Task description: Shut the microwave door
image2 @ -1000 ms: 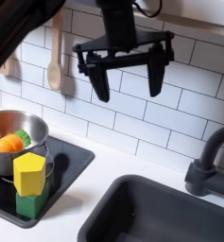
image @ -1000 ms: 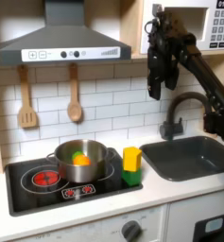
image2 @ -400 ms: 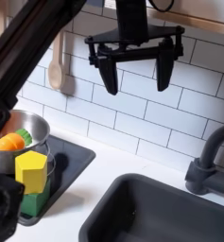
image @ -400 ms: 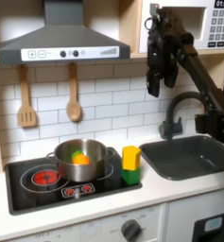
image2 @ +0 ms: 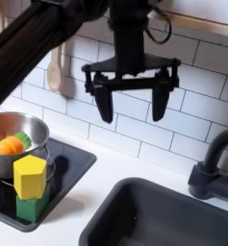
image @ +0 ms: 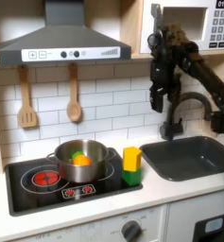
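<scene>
First exterior view: gripper (image: 162, 97), jaws spread and empty, hangs before the tiled wall below the microwave (image: 189, 26) on the upper shelf, whose door (image: 179, 25), likely light, stiff plastic, is best pushed near its free edge.

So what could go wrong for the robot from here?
The open tool hangs in front of the tiled wall, below the microwave, so a push could miss the microwave door and hit the shelf edge instead. The arm also reaches over the faucet and sink; a low swing might knock the faucet.
</scene>
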